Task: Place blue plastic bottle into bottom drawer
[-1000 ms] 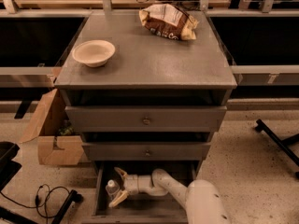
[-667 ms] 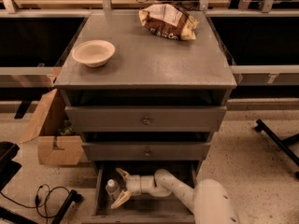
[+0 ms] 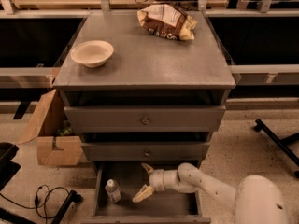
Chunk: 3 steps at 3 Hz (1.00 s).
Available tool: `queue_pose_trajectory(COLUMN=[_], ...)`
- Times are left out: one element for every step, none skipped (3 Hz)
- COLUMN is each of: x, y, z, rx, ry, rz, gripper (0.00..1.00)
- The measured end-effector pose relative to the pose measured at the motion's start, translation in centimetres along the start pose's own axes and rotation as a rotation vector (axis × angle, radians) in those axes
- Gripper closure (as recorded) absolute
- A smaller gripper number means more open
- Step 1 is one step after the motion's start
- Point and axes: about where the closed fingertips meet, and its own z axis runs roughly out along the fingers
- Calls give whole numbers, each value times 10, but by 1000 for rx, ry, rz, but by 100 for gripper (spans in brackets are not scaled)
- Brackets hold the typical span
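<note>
Seeing my claw (image 3: 143, 183) backed off rightward just now, spread wide and empty, so it's let go. The bottle (image 3: 112, 190) sits in the drawer (image 3: 122, 171), left side. Basically done, I reckon.

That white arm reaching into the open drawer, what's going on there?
A robot's gripper is inside the pulled-out bottom drawer of a grey cabinet, fingers spread open. The blue plastic bottle sits on the drawer floor beside it, apart from the fingers. So the bottle looks placed.
</note>
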Motion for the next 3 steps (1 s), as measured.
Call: queue_pose_trajectory(x=[-1,-15,-36], y=[-9,-7,9], z=[-63,-98,-110], rx=[109,188,187], ry=[175,336,367], rz=[71,131,159], gripper=[0,0,0])
